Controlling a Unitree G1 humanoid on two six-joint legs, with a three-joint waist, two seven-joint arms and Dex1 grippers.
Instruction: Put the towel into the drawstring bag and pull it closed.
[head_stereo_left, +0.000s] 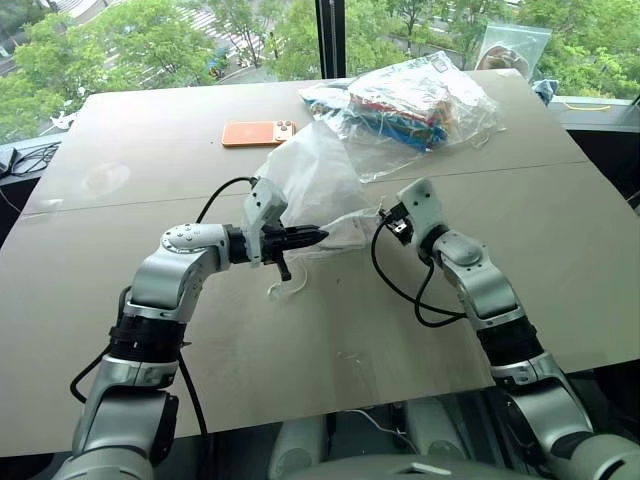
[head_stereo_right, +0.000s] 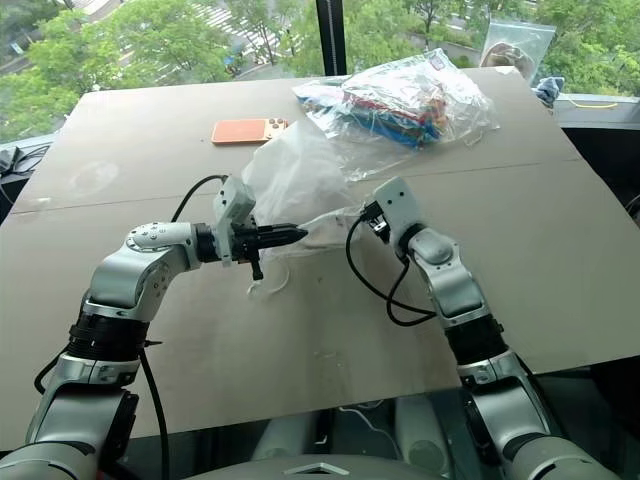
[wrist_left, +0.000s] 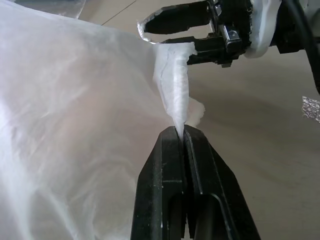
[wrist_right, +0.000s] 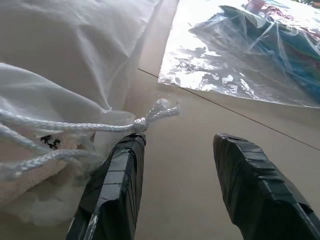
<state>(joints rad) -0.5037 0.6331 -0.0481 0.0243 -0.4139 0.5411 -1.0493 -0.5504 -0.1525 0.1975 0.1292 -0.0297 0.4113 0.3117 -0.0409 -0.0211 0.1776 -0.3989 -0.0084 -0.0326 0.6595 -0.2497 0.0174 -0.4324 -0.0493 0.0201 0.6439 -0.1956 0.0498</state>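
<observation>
Sitting mid-table, just near of the clear plastic bag (head_stereo_left: 405, 105): the drawstring bag (head_stereo_left: 310, 185). Left gripper (head_stereo_left: 318, 237) pinching tight on its bunched mouth. Right gripper (wrist_right: 177, 192) hanging with fingers apart beside the knotted cords (wrist_right: 150, 120), gripping nothing.

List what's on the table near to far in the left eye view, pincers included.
Left pincer shut on the drawstring bag → orange phone → clear plastic bag of colourful items. The right pincer sits about level with the left, so its place in the order is unclear.
</observation>
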